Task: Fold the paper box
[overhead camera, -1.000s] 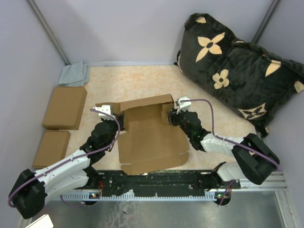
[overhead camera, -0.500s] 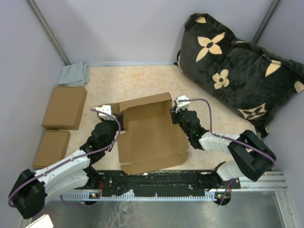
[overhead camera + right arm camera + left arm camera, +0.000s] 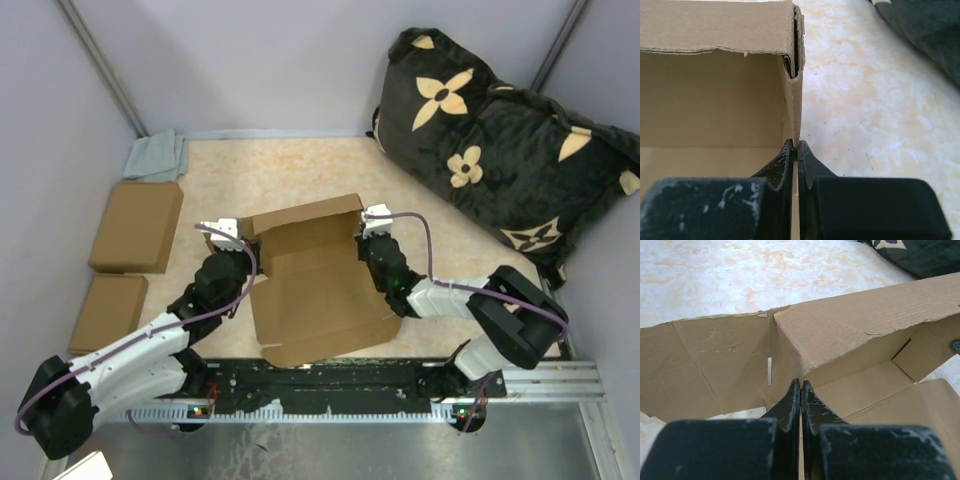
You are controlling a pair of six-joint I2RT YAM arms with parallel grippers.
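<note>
At your far left, two plain brown rectangular cardboard blocks [image 3: 135, 225] lie on the pale mottled table [image 3: 300, 170]. Your left gripper [image 3: 801, 386] is pinched tight on the left side wall of the brown die-cut thin-cardboard paper box [image 3: 315, 295], which sits mid-table with its back wall raised; your right gripper [image 3: 795, 146] clamps the right side wall, near the black flower-patterned cushion [image 3: 490, 140]

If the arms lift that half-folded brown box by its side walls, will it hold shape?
Probably flops: the paper box is thin cardboard, its front panel lying flat. The walls pinched by the left gripper and right gripper likely bend at creases. It looks light, so a push would probably slide it on the table.
</note>
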